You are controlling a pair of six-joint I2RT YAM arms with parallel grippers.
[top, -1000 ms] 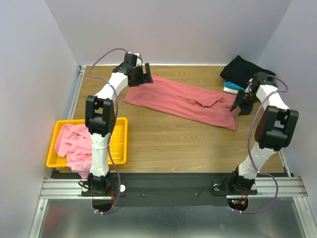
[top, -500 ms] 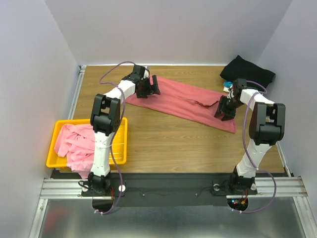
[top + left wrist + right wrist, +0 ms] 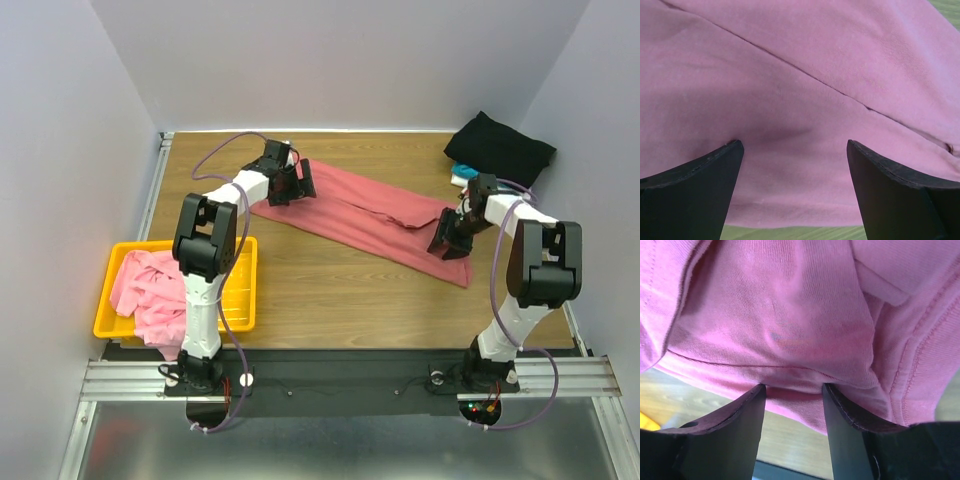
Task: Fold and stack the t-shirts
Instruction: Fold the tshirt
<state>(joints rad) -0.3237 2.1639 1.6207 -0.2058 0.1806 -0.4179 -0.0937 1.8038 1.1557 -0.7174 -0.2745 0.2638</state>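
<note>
The large dusty-red t-shirt (image 3: 360, 210) lies stretched slantwise across the table, from back left to near right. My left gripper (image 3: 297, 182) is over its back left end, jaws wide open with flat cloth (image 3: 800, 90) between the fingertips (image 3: 715, 170). My right gripper (image 3: 447, 240) is at its near right end, jaws drawn in on a fold of the hem (image 3: 790, 340). The black t-shirt (image 3: 500, 148) lies at the back right. The light pink t-shirt (image 3: 150, 288) is heaped in the basket.
The yellow slotted basket (image 3: 245, 285) stands at the near left table edge. A small white and blue thing (image 3: 462, 176) lies beside the black shirt. Bare wood (image 3: 330, 290) shows in front of the red shirt. Walls close in at the back, left and right.
The left gripper came down from the back onto the shirt's left end. The right gripper moved inward and nearer, and the shirt's right end shifted toward the near edge with it.
</note>
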